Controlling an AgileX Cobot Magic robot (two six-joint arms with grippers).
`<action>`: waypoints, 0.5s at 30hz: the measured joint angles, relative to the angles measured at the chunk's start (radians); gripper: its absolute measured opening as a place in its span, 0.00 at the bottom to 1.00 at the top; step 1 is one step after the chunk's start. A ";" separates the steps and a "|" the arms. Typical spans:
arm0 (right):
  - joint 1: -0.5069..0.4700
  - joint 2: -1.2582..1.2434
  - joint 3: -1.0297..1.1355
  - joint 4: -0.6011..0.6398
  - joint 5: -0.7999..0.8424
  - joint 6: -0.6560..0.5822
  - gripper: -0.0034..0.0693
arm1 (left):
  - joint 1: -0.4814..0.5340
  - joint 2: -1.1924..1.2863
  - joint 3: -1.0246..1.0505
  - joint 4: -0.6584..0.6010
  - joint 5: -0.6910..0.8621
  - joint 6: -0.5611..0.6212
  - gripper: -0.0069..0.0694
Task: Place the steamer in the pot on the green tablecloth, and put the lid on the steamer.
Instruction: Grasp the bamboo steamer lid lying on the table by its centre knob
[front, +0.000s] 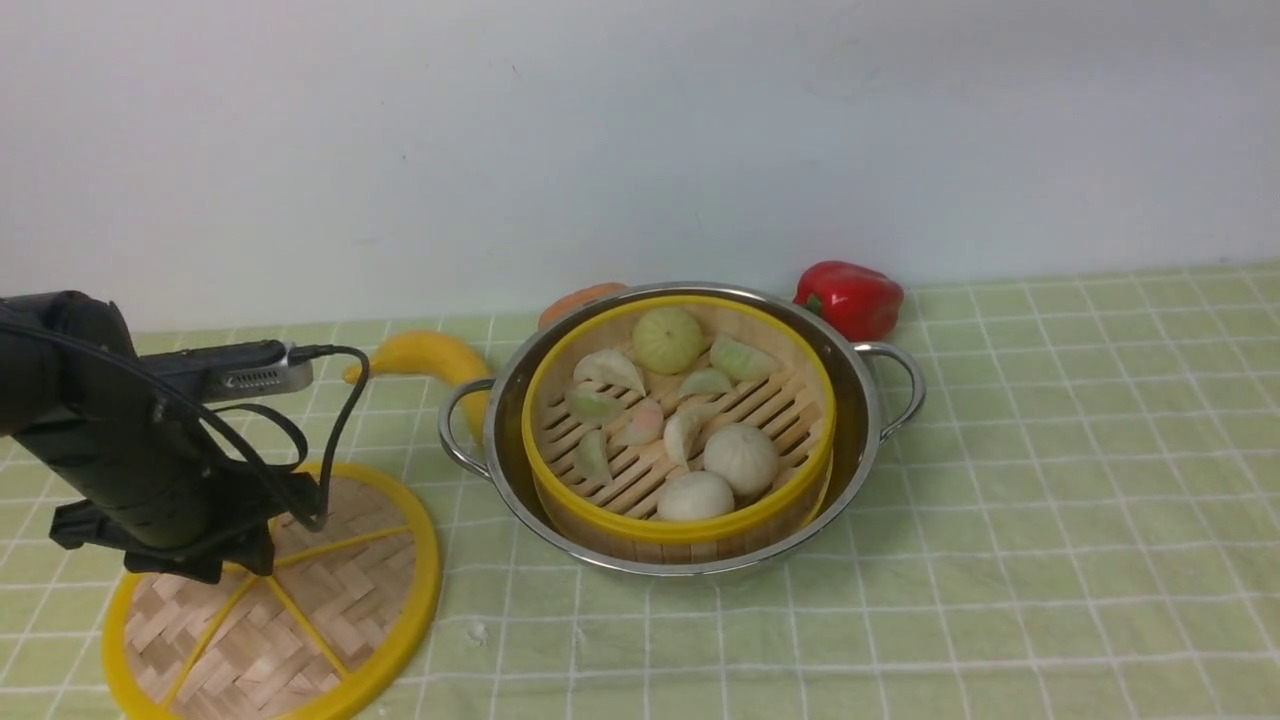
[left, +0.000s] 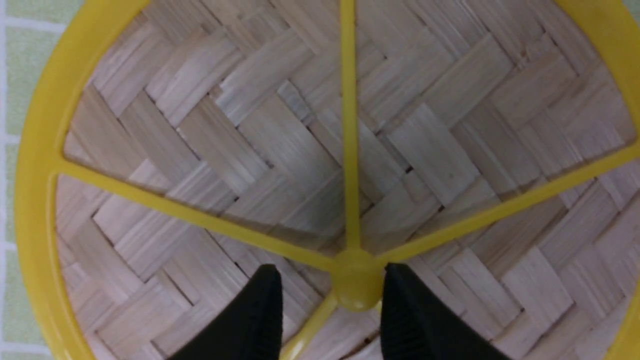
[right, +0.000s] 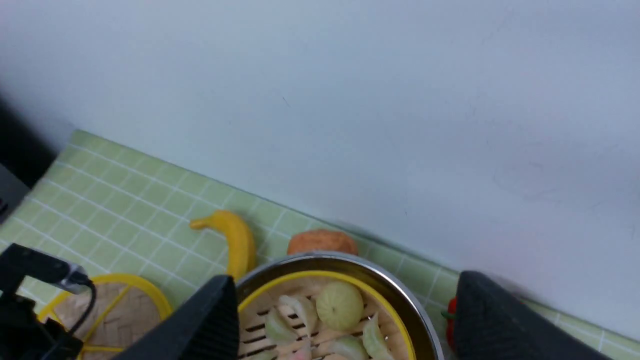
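Now that the round bamboo steamer with yellow rims (front: 680, 528) sits inside the wide shiny steel pot (front: 862, 420): the first half of the task looks done, and picking up the lid is the step in hand.
Pot and steamer: mid-cloth, nearer the far edge of the light green checked tablecloth (front: 1050, 560). The steamer is upright, open side up, with pale toy buns and dumplings on its slats. It is nested off-centre, with more bare steel showing on the right.
Lid: the flat round disc of woven bamboo with a thick yellow rim and thin yellow spokes (front: 330, 600) lies at the near left corner of the cloth, well apart from the pot.
Lid facing: flat on the cloth, spoked face up. A round disc has no long axis, so only keeping it level matters.
Left gripper (left: 327, 272): low over the lid, its black fingers (left: 260, 310) partly parted astride the yellow hub (left: 356, 280). One finger is beside the hub and the other shows a gap, so I see no firm pinch.
Right gripper (right: 345, 280): jaws spread wide, holding nothing, raised near the pot.
Next move, as I judge it: close on the hub, lift the lid level, carry it right and centre it over the steamer's rim.
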 joint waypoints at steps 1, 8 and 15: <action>0.000 -0.004 0.000 0.000 0.000 -0.001 0.81 | 0.000 0.000 0.000 0.000 0.000 0.000 0.44; 0.000 -0.066 0.000 -0.010 0.001 -0.020 0.81 | 0.000 0.006 -0.001 -0.004 -0.012 0.000 0.43; 0.000 -0.068 0.000 -0.009 0.001 -0.020 0.81 | 0.000 0.035 -0.003 -0.021 -0.028 0.000 0.31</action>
